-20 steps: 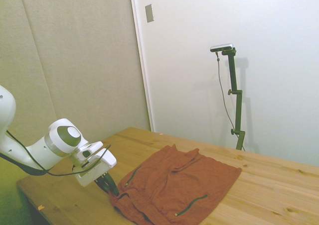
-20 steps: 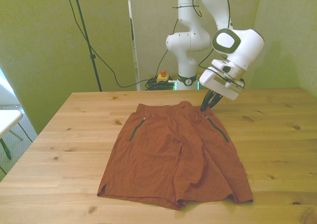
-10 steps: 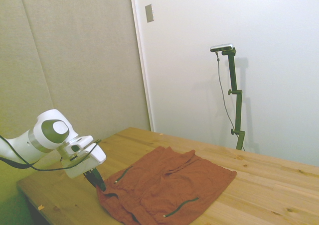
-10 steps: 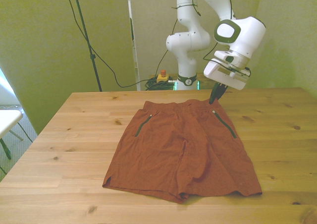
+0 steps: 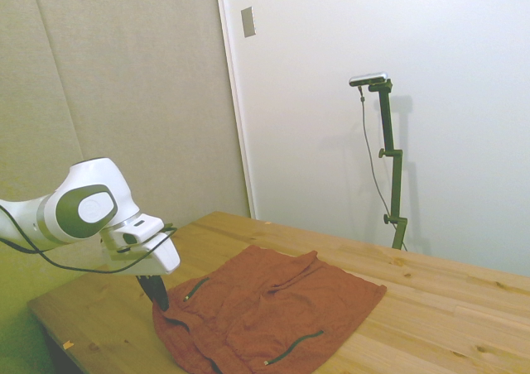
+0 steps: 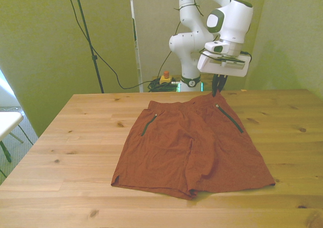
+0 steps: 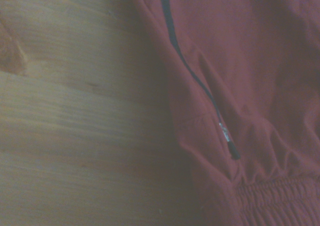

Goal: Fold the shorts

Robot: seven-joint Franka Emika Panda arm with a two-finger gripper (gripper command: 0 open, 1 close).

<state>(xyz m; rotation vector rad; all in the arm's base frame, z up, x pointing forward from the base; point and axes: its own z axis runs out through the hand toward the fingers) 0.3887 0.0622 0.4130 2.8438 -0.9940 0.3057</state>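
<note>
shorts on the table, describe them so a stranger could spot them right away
On the wooden table, the shorts lie spread flat near the middle, waistband toward the white arm. The gripper pinches that waistband. They are rust-red cloth with two dark zipper lines, the only garment there.

Rust-red shorts (image 6: 194, 150) with dark zipper lines (image 6: 229, 119) and a gathered waistband (image 7: 280, 198). Pale wooden bench (image 6: 65, 152), grained and knotted. White arm (image 6: 224, 16) with dark grey joint caps; black fingers (image 6: 218, 84). Yellow-green walls (image 6: 45, 46).
</note>
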